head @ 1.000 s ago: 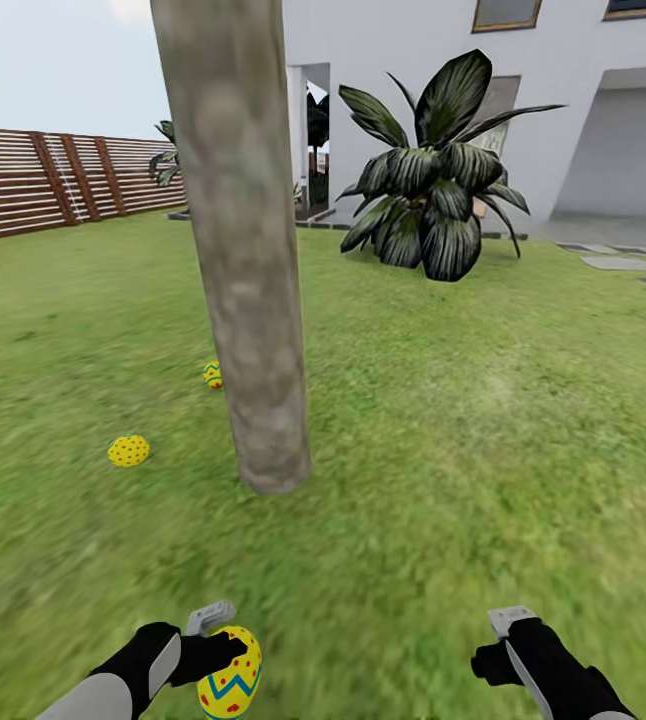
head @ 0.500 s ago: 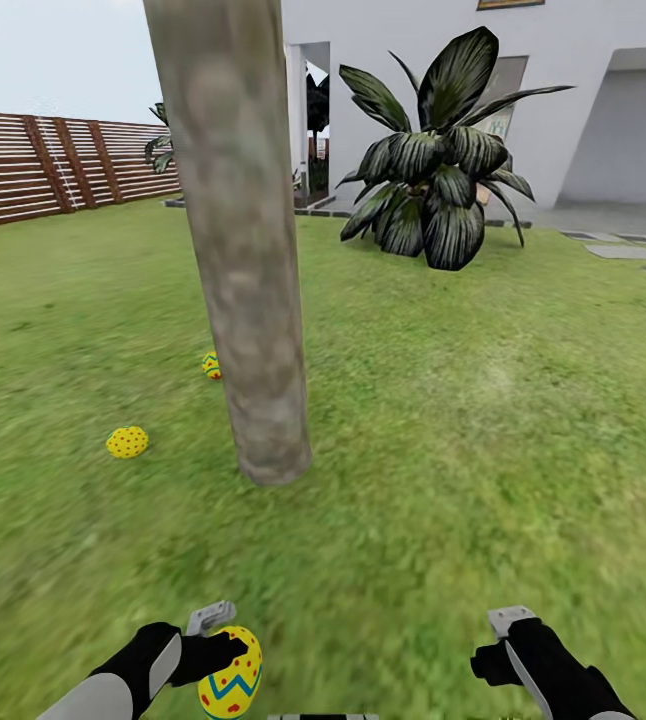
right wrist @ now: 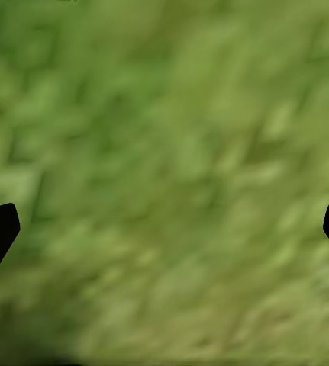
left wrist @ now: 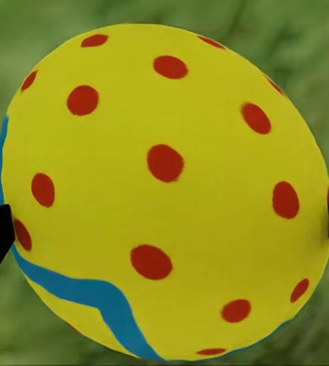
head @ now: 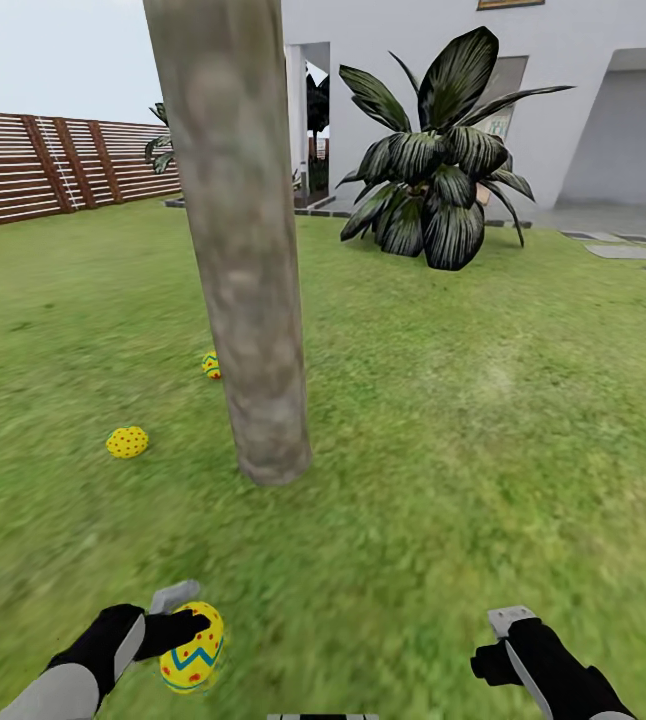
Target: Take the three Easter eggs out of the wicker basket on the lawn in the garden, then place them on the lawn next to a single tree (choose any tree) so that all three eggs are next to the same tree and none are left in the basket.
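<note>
Eggs one [head: 127,441] and two [head: 211,365] lie on the lawn [head: 483,420] at nine and ten o'clock of the tree [head: 248,300]. My left gripper [head: 185,628] jaws clench the third egg [head: 192,660], unplaced; my right gripper [head: 503,640] jaws hang released.

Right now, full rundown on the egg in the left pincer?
The yellow egg with red dots and a blue zigzag stripe is smooth and glossy, painted-looking. It sits between the two black fingers of the left pincer, which presses on its opposite sides in the left wrist view. In the head view it tilts, zigzag band around its lower half, dotted end up. It hangs over the green grass lawn, short of the thick grey-brown tree trunk. Whether it touches the grass cannot be told.
</note>
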Controlling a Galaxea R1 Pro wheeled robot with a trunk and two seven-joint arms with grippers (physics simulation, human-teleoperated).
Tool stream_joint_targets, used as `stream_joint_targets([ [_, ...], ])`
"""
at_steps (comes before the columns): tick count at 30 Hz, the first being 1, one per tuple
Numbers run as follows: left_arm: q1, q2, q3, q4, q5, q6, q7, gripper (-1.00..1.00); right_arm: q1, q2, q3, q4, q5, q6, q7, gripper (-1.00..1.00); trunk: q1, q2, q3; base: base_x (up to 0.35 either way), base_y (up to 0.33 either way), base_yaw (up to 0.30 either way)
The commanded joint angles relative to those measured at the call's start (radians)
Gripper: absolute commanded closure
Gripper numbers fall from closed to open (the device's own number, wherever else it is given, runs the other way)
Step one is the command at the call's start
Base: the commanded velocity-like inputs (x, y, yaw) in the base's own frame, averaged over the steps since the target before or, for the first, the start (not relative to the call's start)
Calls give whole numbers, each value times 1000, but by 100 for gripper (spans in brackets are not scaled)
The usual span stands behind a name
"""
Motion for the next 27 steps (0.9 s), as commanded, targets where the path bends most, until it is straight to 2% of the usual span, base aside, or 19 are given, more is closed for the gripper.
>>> stream_joint_targets([
  [1,0,15,7,-29,-8,29,-9,100,0,-1,4,-1,10,5,8,-100,0,0,-1,0,0,0],
  [4,0,36,7,-119,-8,100,-10,100,0,-1,4,-1,9,6,8,-100,0,0,-1,0,0,0],
  [7,0,51,7,-152,-8,113,-10,100,0,-1,4,-2,9,6,8,-100,0,0,-1,0,0,0],
  [10,0,47,10,-232,-1,117,-9,100,0,-2,3,-2,10,6,8,-100,0,0,-1,0,0,0],
  [14,0,24,7,-242,23,117,-8,100,0,-2,3,-2,10,6,8,-100,0,0,-1,0,0,0],
  [20,-1,10,9,-242,27,117,-7,100,0,-3,2,-2,10,6,8,-100,3,-2,-24,0,0,0],
  [27,0,6,10,-237,27,117,-7,100,0,-2,3,-2,11,6,8,-100,6,-3,-51,0,0,0],
])
